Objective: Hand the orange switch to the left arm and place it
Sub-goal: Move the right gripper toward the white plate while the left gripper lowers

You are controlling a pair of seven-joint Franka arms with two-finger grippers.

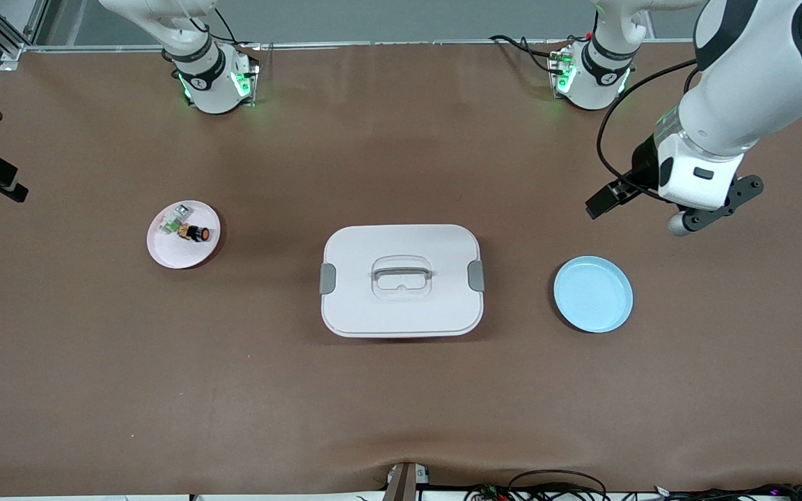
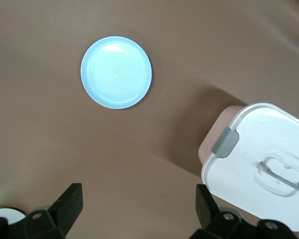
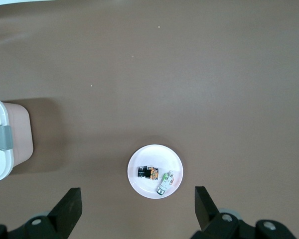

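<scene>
Both grippers open, nothing picked yet.
I'd drop right gripper (image 3: 137,209) onto orange switch (image 1: 196,233) first; left gripper (image 2: 137,209) waits above blue plate (image 1: 593,293), off the box (image 1: 401,280).

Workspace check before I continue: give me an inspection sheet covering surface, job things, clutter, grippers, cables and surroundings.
Surface: brown table cover, no spills seen.
Job's things: orange switch lies on the pink plate toward the right arm's end; box closed, mid-table; blue plate bare, toward the left arm's end.
Clutter: small green-and-silver part beside the switch.
Grippers: left gripper open, up over the table near the blue plate; right gripper open, above the pink plate.
Cables: black cable on the left arm.
Surroundings: wires at the table's near edge.
</scene>
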